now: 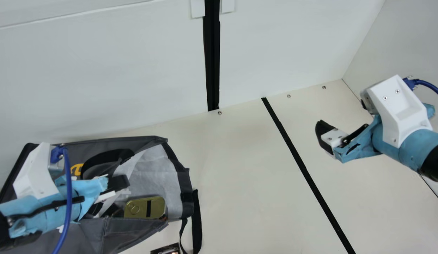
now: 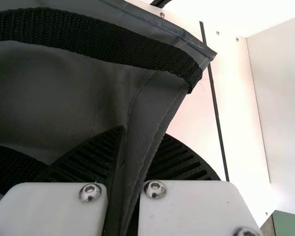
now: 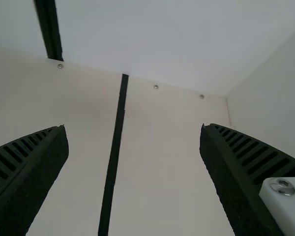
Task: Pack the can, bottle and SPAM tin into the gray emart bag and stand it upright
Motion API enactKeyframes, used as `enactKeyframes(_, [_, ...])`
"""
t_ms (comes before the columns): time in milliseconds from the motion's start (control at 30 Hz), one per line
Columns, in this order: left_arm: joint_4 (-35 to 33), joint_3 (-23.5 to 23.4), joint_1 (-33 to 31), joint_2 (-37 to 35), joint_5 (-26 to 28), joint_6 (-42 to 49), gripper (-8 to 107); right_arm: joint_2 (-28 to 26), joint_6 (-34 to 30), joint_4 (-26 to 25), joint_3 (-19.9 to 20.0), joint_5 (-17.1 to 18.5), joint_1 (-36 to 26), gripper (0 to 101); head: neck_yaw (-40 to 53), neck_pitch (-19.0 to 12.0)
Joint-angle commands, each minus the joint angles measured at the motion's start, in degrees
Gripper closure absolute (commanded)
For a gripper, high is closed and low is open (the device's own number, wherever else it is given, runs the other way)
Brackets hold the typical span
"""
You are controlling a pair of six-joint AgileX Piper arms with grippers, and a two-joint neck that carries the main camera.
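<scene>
The gray bag (image 1: 155, 176) lies on its side at the left of the main view, its mouth facing right. Inside the mouth rests the gold SPAM tin (image 1: 145, 207). My left gripper (image 1: 116, 185) is over the bag; in the left wrist view, a fold of the gray bag (image 2: 152, 105) runs between the fingers of my left gripper (image 2: 130, 162), which is shut on it. My right gripper (image 1: 323, 135) hangs over the table's right part, and in the right wrist view my right gripper (image 3: 133, 142) stands open with nothing between its fingers. Can and bottle cannot be made out.
A black strap (image 1: 196, 222) trails from the bag's mouth onto the table (image 1: 240, 183). Near the bottom edge lies a small dark object (image 1: 166, 249), partly cut off. A black line (image 1: 303, 165) crosses the table, and white walls stand behind and at the right.
</scene>
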Motion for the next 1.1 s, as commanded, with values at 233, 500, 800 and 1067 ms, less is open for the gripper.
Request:
enactKeyframes(233, [0.0,0.0,0.0,0.0,0.0,0.0,107,-0.9,17.4,-17.1,-4.4,2.8,1.5,6,0.0,-1.3])
enactKeyframes(500, [0.0,0.0,0.0,0.0,0.0,0.0,107,-0.9,28.8,-26.6,-9.6,9.1,5.1,6,0.0,-1.3])
enactKeyframes(800, [0.0,0.0,0.0,0.0,0.0,0.0,107,-0.8,38.2,-31.3,-15.6,17.1,8.7,6,0.0,-1.3])
enactKeyframes(1067, [0.0,0.0,0.0,0.0,0.0,0.0,107,-0.7,43.0,-31.4,-17.9,20.8,8.7,6,0.0,-1.3])
